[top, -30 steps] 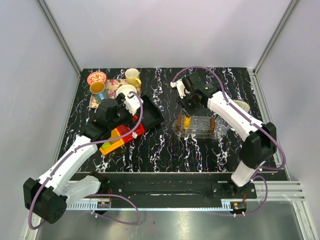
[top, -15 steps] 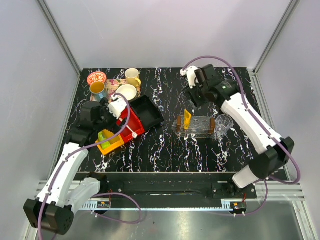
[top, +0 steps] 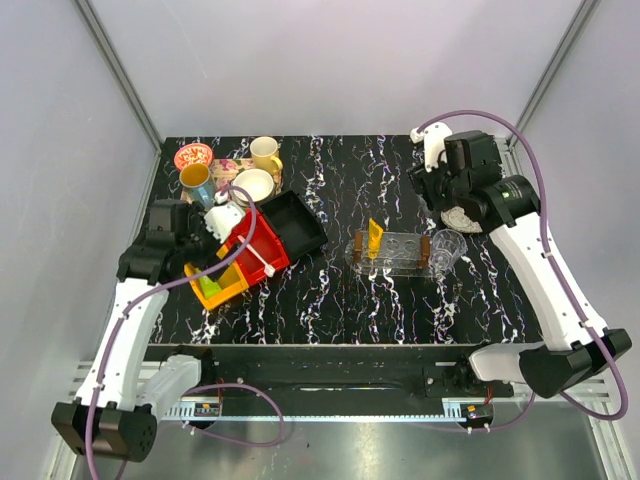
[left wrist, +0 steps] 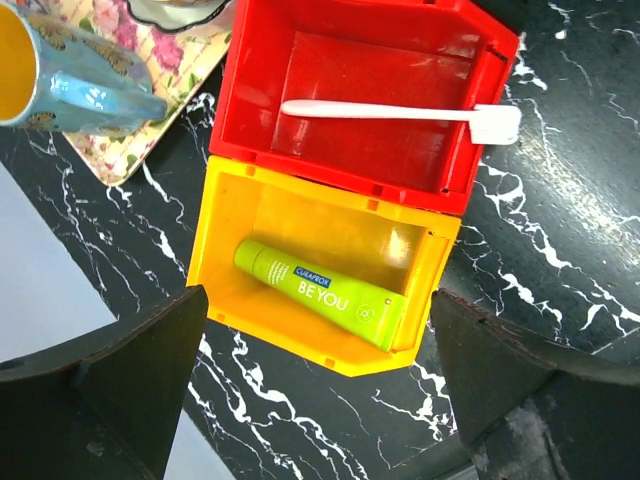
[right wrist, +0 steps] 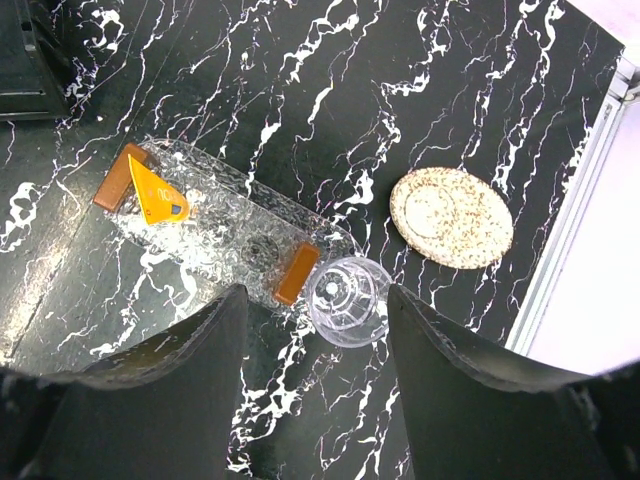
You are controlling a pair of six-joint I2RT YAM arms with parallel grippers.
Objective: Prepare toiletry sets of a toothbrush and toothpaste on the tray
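**Ana:** From above, what is on the black marbled table (top: 330,300)?

**Ben:** A small orange-yellow squeeze tube (top: 374,238) stands in a clear plastic rack with brown ends (top: 400,248). A red plastic bin (top: 262,250) and a yellow plastic bin (top: 235,285) sit on the left.

**Ana:** And the left wrist view?

**Ben:** The left end effector (left wrist: 320,300) is spread wide and holds nothing. It hangs over the bins. The slim white plastic toothbrush (left wrist: 400,110) lies in the red bin. The lime green squeeze tube (left wrist: 315,290) lies in the yellow bin.

**Ana:** The right wrist view?

**Ben:** The right end effector (right wrist: 315,320) is apart and empty, high over the rack. A clear plastic cup (right wrist: 345,300) sits just beside the rack.
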